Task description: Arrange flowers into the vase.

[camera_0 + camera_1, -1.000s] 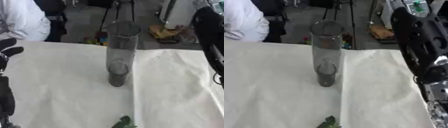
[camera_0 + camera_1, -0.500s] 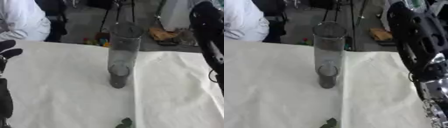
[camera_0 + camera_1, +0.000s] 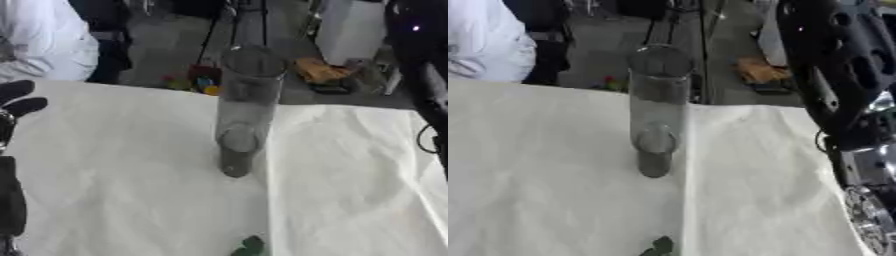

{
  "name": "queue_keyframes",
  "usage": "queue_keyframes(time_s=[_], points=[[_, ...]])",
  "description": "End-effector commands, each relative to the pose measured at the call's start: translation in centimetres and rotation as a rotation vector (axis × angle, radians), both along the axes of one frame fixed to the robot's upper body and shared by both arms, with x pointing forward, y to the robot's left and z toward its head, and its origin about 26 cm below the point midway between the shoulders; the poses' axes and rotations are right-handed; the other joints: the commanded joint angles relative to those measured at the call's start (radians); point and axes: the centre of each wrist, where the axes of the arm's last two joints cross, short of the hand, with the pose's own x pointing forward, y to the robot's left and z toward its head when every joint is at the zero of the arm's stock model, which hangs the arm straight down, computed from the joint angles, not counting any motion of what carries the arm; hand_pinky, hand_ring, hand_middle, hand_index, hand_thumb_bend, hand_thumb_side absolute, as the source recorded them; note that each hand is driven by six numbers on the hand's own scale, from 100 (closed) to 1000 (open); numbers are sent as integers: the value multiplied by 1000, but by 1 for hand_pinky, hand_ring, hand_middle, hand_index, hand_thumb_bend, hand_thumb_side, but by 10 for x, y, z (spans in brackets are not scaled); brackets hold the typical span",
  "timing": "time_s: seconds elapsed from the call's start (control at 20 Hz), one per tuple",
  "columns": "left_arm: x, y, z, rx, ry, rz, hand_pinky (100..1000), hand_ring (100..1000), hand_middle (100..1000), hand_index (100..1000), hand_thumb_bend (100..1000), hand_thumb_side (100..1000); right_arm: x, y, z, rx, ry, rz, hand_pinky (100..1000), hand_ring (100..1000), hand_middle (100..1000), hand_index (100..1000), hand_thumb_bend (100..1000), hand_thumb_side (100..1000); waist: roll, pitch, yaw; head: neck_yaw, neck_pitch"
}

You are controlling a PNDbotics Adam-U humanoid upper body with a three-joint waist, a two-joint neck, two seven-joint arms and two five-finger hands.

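A tall clear glass cylinder vase (image 3: 243, 107) stands upright in the middle of the white cloth-covered table (image 3: 122, 150), with nothing in it. A bit of green leaf (image 3: 248, 246) pokes in at the bottom edge, in front of the vase. My left hand (image 3: 21, 99) shows at the left edge, fingers up and relaxed, holding nothing, well left of the vase. My right arm (image 3: 833, 85) runs down the right side as a thick black limb with a silver joint (image 3: 870, 212); its hand is out of view.
A seam or fold in the cloth (image 3: 268, 200) runs from the vase toward the near edge. Beyond the far table edge are a person in white (image 3: 44, 45), tripod legs (image 3: 249, 20) and clutter on the floor (image 3: 319, 72).
The right arm has shifted slightly toward the table's middle. The vase, the leaf and the left hand stay where they were.
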Motion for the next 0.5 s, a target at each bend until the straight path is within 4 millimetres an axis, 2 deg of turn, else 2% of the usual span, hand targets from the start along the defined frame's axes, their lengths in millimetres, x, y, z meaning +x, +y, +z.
queue_keyframes(time_s=[0.05,0.5], points=[[-3,0,6,11,-26,-8,688,718,779,862,282,945,-10,5,14,5,-27,28,100,100,100,107,368,295,4,-29,4,-2,-6],[-3,-2,8,10,-33,-21,689,718,779,862,281,946,-14,20,12,16,-19,96,100,100,100,107,365,299,-5,-16,27,-12,-28]])
